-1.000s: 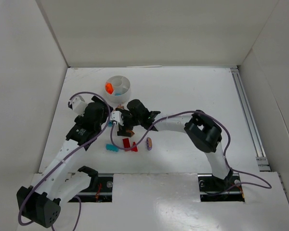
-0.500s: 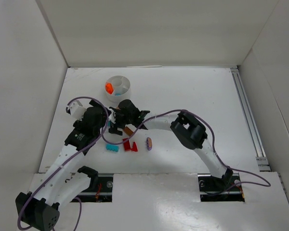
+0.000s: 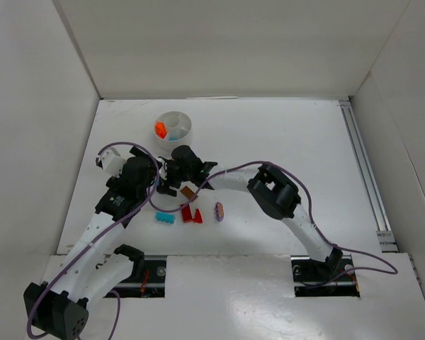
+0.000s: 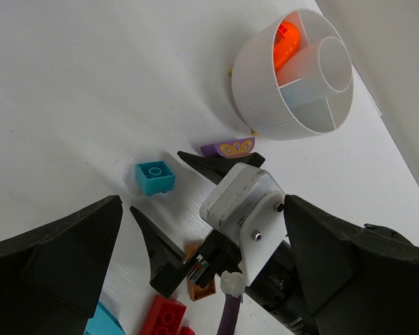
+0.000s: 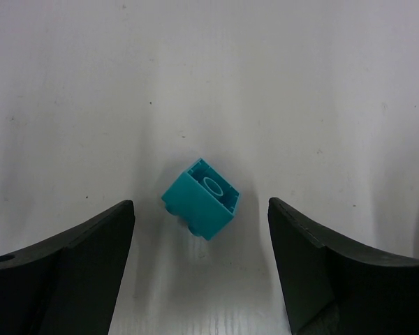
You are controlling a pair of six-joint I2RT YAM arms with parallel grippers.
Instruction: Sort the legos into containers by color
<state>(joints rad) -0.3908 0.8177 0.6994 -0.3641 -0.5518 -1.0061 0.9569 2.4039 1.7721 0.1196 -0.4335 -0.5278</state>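
The white round dish [image 3: 182,122] stands at the back with orange pieces [image 3: 159,129] in one compartment; it also shows in the left wrist view [image 4: 262,84]. My right gripper [image 5: 201,209] is open and low over the table, its fingers either side of a small teal brick [image 5: 200,197] lying upside down, not touching it. In the left wrist view the same teal brick [image 4: 155,176] lies by the right gripper's black fingers [image 4: 157,248]. My left gripper [image 4: 202,199] is open and empty, just above and behind the right one. In the top view the two grippers [image 3: 163,183] nearly meet.
Loose pieces lie nearer: a brown-orange one [image 3: 189,192], two red ones [image 3: 187,212], a teal brick [image 3: 164,217] and a purple piece [image 3: 219,211]. Another purple piece [image 4: 228,148] lies beside the dish. White walls enclose the table on the left, back and right.
My right gripper has moved left and come down around the small teal brick. My left arm has drawn back slightly towards the left.
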